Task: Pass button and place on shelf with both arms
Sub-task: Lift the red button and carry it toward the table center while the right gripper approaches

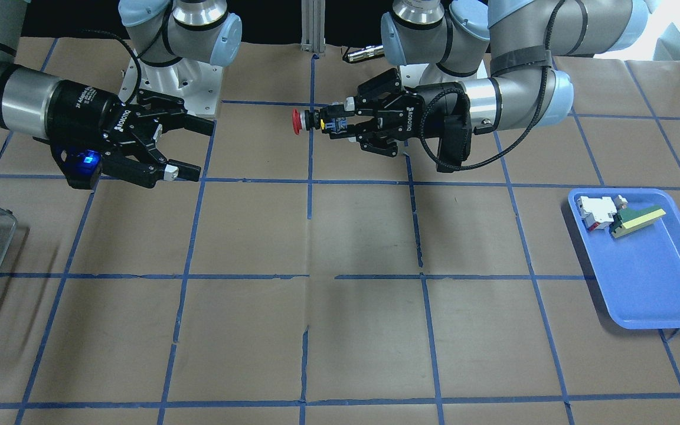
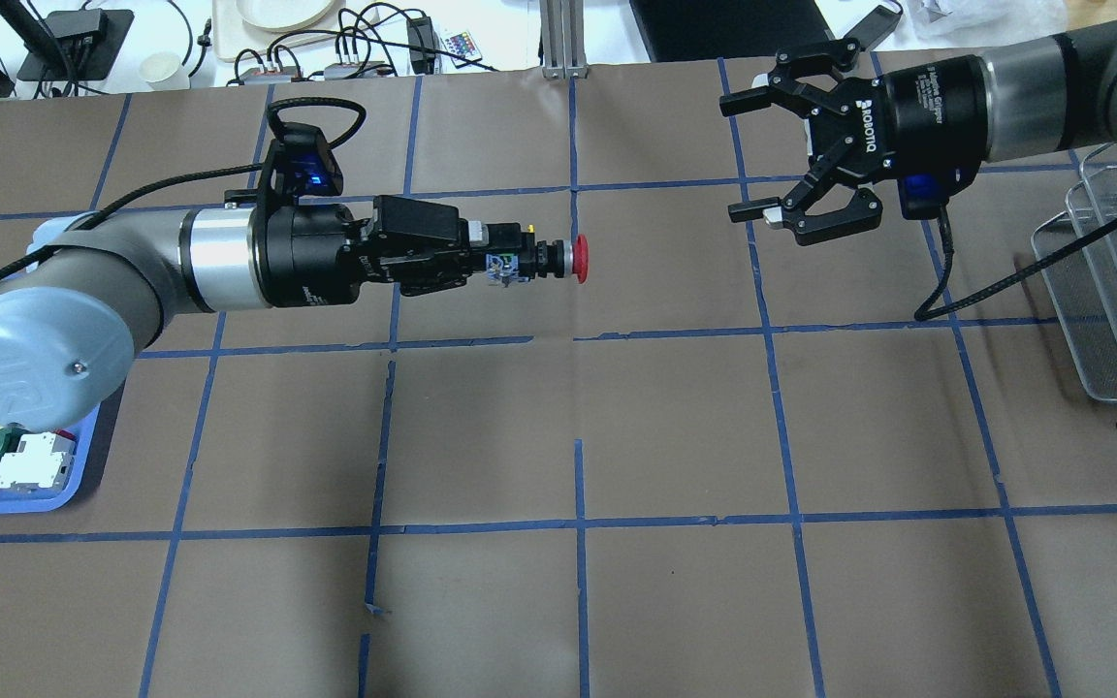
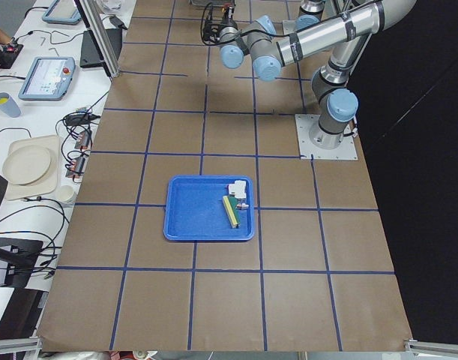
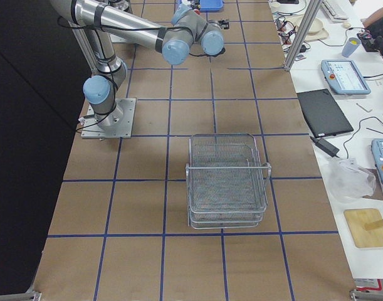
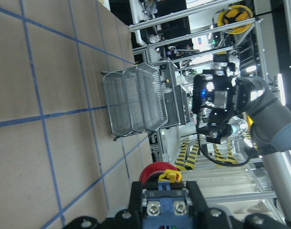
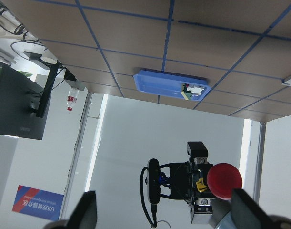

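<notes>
Overhead exterior view: left hand (image 2: pixel 505 260) grips the button (image 2: pixel 558 259) by its rear block above the table (image 2: pixel 675 436), red cap facing the wide-open, empty right hand (image 2: pixel 735 157); small, rigid, probably light, best taken by its black body.

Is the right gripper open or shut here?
Open: the right gripper has its jaws spread wide apart, with nothing between them.
</notes>
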`<state>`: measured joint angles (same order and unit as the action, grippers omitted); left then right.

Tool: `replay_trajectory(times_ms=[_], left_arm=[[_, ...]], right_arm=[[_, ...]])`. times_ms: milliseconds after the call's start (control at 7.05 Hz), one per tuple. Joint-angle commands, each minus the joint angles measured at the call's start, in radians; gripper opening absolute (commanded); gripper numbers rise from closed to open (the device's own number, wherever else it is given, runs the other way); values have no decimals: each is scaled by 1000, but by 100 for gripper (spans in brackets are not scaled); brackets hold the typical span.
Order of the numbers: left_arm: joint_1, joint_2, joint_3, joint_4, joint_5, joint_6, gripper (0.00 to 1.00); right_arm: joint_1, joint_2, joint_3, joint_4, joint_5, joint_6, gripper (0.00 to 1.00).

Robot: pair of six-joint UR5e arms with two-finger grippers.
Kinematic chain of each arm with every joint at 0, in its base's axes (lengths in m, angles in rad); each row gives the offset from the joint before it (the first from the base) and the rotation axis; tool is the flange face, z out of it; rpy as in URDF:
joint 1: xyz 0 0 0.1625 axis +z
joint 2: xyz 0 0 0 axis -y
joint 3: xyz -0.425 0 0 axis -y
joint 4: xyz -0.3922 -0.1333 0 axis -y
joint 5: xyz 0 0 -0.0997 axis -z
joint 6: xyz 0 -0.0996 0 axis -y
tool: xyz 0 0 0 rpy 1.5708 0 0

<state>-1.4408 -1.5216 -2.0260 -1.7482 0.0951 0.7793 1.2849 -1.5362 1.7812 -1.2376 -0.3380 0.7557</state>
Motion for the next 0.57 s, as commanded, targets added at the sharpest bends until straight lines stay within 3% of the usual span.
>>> replay_trajectory(times_ms=[0, 142, 425], left_arm=[[-42, 0, -7, 79, -80, -2, 11], [-47, -8, -7, 151, -68, 0, 11], [-49, -20, -8, 156, -71, 0, 10]], right_arm=[[-2, -19, 73, 19, 80, -13, 100], [-2, -28, 72, 118, 82, -13, 100], [1, -97, 75, 196, 73, -10, 100]])
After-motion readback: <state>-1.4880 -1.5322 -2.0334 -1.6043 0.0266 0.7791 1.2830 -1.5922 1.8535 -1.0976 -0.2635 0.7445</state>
